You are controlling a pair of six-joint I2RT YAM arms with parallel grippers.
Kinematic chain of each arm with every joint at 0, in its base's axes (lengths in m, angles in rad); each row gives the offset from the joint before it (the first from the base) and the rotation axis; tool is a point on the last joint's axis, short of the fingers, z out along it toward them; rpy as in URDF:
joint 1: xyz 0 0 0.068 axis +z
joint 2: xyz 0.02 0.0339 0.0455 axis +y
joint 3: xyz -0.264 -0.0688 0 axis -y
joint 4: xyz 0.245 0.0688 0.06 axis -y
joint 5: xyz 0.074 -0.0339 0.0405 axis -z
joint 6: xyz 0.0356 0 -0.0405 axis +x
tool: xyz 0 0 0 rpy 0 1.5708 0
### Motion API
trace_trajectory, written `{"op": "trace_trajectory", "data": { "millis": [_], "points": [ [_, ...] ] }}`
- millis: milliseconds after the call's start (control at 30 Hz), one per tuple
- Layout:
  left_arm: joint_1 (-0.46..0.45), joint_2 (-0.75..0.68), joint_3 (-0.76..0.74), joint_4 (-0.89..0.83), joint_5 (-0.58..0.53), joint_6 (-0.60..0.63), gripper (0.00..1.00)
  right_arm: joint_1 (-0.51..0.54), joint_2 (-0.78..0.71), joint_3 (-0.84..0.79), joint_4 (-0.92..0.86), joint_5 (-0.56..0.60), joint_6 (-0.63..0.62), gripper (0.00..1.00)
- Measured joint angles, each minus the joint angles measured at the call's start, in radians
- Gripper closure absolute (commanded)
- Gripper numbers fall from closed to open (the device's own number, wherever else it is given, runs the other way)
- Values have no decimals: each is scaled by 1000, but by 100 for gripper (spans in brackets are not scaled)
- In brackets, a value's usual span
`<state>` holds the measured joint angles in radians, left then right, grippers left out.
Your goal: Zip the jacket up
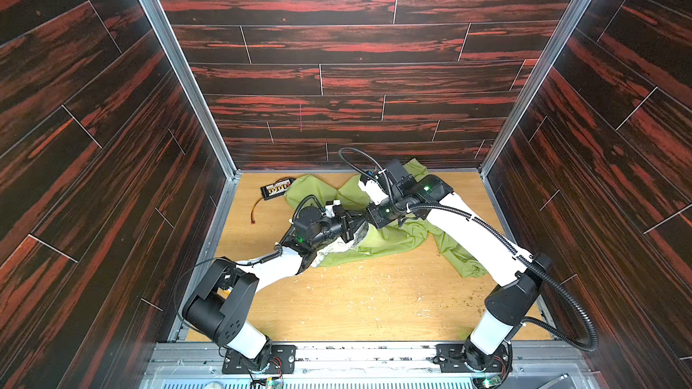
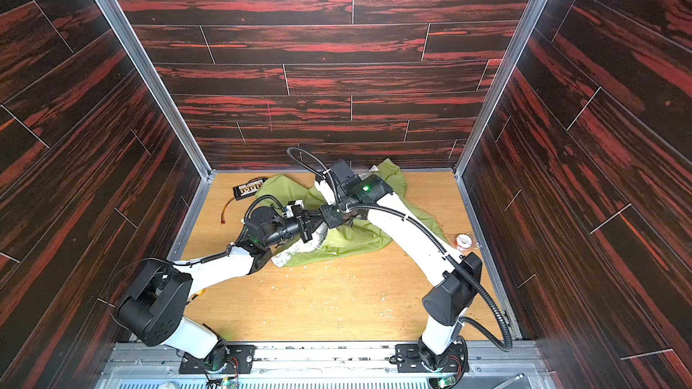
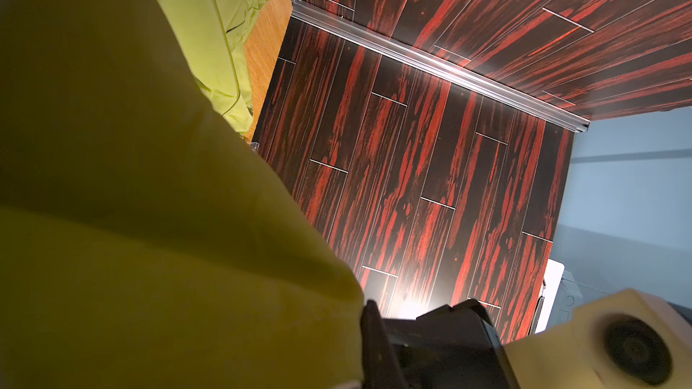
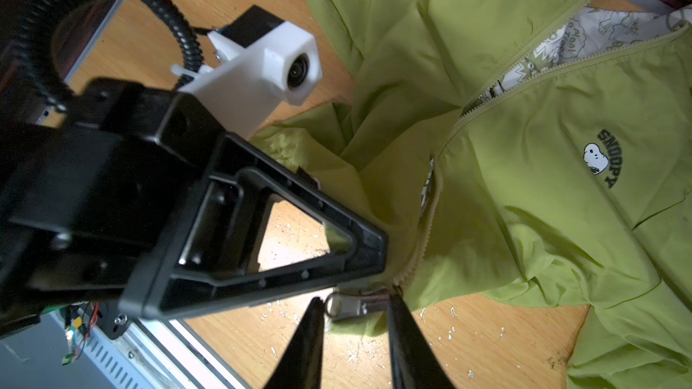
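Lying front-up on the far half of the bench [image 1: 355, 304], the jacket [image 1: 397, 235] has its hem toward the middle, where both arms meet, and its collar toward the back wall. Its long axis, and the zipper [image 4: 430, 215] with it, runs hem to collar, slanting rightward in both top views. Along the zipper the two halves gape and show pale lining, so I judge the closing has barely begun. The step in hand is taking hold of the pull tab [image 4: 346, 308] at the hem end. The left claw [image 4: 374, 252] is clamped on the fabric just beside the tab, anchoring the hem. The right claw [image 4: 355, 303] stands apart, one finger on each side of the tab, not visibly pinching it. Next it must close on the tab and draw it toward the collar, with the hem held taut.
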<state>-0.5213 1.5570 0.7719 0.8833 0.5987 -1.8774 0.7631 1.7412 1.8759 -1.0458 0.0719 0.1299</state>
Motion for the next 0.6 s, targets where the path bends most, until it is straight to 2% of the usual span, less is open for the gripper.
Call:
{"op": "trace_trajectory", "data": {
  "millis": [133,600],
  "points": [
    [1,0,0,0,-2,-1,100,1,0,0,8,0,7,79],
    [3,0,-5,5,-4,-9,100,11,-1,0,19,0,26,91]
  ]
}}
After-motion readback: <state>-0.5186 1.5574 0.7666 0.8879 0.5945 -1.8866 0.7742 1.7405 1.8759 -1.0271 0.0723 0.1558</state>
